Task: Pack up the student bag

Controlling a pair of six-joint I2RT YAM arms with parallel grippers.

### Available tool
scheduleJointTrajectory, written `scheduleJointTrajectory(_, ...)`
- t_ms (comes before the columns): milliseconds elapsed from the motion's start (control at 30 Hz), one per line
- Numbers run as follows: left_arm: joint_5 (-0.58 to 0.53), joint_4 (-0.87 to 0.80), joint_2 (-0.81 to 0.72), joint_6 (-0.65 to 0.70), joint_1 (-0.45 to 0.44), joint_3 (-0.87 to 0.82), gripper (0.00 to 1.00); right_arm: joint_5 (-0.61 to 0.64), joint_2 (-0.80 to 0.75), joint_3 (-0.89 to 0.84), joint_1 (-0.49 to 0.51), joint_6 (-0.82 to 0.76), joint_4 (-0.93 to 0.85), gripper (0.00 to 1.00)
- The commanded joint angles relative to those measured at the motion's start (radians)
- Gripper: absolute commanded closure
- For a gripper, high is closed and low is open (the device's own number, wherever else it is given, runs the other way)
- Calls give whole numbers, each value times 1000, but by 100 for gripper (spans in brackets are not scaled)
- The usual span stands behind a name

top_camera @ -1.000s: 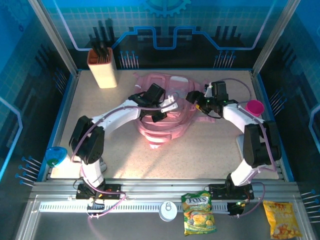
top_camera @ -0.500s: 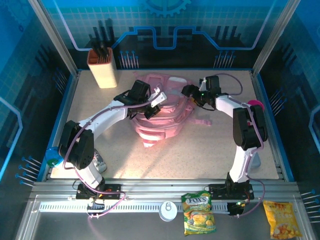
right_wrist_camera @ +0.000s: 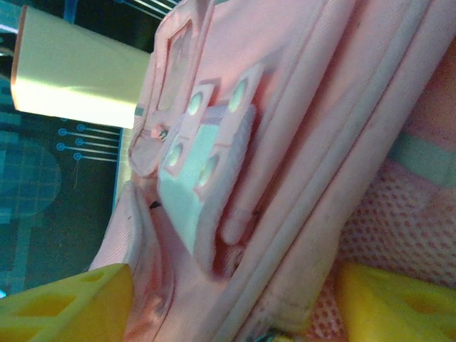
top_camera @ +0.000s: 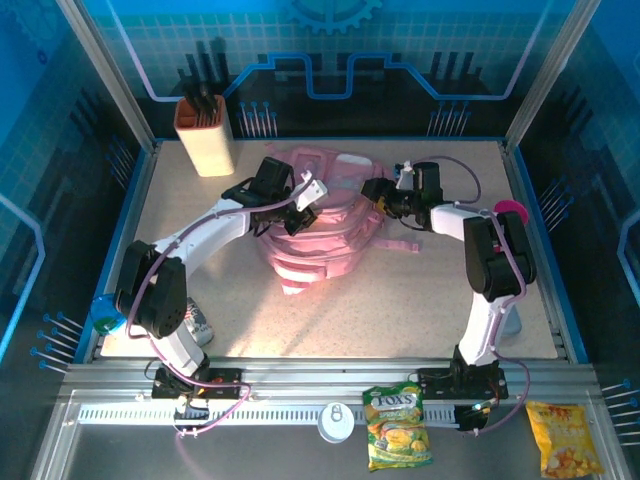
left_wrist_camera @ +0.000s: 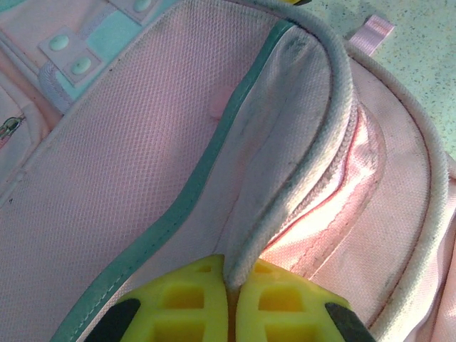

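The student bag (top_camera: 325, 235) is a soft pink backpack lying bunched in the middle of the table. My left gripper (top_camera: 304, 203) is over its left upper part. In the left wrist view it (left_wrist_camera: 231, 276) is shut on a whitish piped edge of the student bag (left_wrist_camera: 142, 157). My right gripper (top_camera: 374, 193) is at the bag's right side. In the right wrist view its yellow fingers (right_wrist_camera: 68, 306) stand wide apart, open, with a thick pink folded edge of the student bag (right_wrist_camera: 285, 164) between them. A mint-coloured patch with pale studs shows on the bag.
A beige holder with dark handles (top_camera: 205, 135) stands at the back left, also seen as the beige holder (right_wrist_camera: 78, 71). A pink cup (top_camera: 510, 212) sits at the right edge, a blue bowl (top_camera: 108, 310) at the left edge. Two snack packs (top_camera: 397, 428) and a white lid (top_camera: 336, 421) lie on the front rail.
The bag has been dragged back and left and is more bunched. My left gripper moved back-left holding its edge. My right arm swung towards the back, its jaws narrowing slightly around the bag's side.
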Motion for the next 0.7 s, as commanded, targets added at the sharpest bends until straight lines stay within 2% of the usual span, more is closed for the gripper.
scheduleJointTrajectory(0,56,5,-47,-23,30,28,97,-49,-55,-33,-4,2,31,28)
scheduleJointTrajectory(433,73,-15,-38,-18,44,39,96,-54,-97,-112,-5,4,56,37)
scheduleJointTrajectory(667,82,-21,-33,-18,46,55,96,-31,-105,-123,-9,-17,46,51)
